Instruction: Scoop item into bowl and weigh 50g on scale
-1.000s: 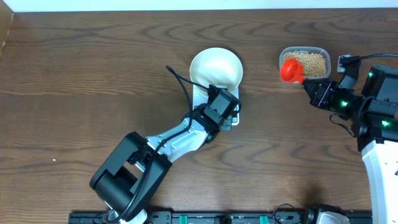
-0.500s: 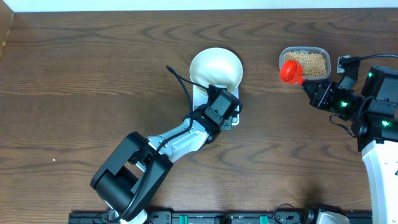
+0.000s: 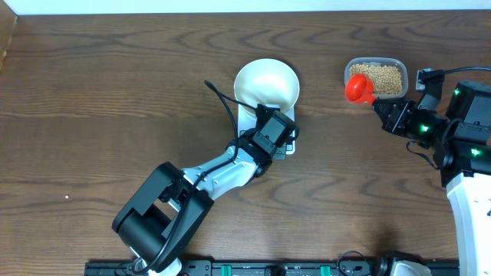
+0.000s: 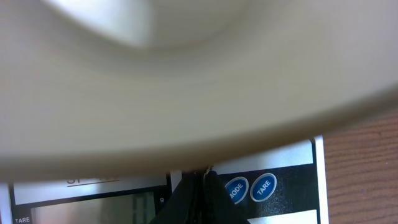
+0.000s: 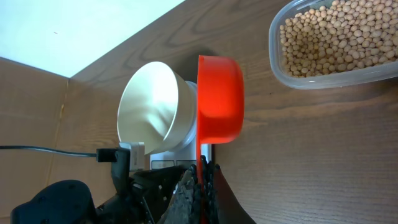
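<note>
The white bowl [image 3: 266, 84] stands empty on the scale [image 3: 245, 115]; in the left wrist view the bowl [image 4: 186, 93] fills the top. My left gripper [image 3: 275, 127] is shut, and its tips [image 4: 205, 175] rest on the scale's front panel [image 4: 280, 158] just left of the MODE button. My right gripper [image 3: 386, 113] is shut on the handle of a red scoop [image 3: 357, 87], whose cup hovers over the left end of the clear tub [image 3: 376, 77] of beans [image 5: 336, 34]. No beans show in the scoop [image 5: 219, 99]. The right gripper's tips [image 5: 203, 171] pinch the thin handle.
The left arm stretches from the table's front edge [image 3: 153, 230] up to the scale, with a black cable [image 3: 222, 100] looping beside the bowl. The right arm's body [image 3: 468, 138] stands at the right edge. Dark wood table [image 3: 115, 92] surrounds everything.
</note>
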Controlling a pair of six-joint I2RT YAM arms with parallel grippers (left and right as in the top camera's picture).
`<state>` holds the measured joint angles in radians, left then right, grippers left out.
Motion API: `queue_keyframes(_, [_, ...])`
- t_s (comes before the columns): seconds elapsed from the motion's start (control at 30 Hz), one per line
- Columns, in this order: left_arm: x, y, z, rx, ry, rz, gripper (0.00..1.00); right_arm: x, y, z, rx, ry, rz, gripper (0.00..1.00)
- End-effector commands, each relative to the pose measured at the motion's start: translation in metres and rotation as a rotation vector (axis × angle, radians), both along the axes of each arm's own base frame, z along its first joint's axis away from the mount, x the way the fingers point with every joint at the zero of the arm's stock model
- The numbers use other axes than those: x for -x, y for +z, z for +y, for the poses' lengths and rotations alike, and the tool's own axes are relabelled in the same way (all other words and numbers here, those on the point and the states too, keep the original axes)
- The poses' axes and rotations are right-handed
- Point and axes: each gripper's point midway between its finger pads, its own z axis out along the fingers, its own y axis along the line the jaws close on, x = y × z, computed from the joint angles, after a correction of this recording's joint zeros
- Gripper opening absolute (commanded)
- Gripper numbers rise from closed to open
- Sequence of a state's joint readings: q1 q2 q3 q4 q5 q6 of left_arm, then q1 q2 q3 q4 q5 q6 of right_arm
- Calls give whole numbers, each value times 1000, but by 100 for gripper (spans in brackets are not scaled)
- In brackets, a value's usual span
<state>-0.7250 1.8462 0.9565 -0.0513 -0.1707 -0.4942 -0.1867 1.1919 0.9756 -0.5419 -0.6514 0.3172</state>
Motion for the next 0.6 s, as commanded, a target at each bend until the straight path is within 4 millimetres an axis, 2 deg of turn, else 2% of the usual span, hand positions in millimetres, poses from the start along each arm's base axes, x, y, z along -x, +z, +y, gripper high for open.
queue_keyframes(0.0, [40, -77, 63, -222, 52, 184, 7, -1, 11, 0, 15, 12, -39, 1])
queue_keyframes(0.1, [42, -79, 62, -217, 46, 193, 7, -1, 11, 0, 15, 12, -39, 1])
queue_keyframes(0.23, [50, -82, 50, -179, -25, 237, 8, -1, 11, 0, 15, 12, -40, 1])
queue_keyframes(0.57, [54, -84, 47, -163, -39, 258, 7, -1, 11, 0, 15, 12, -40, 1])
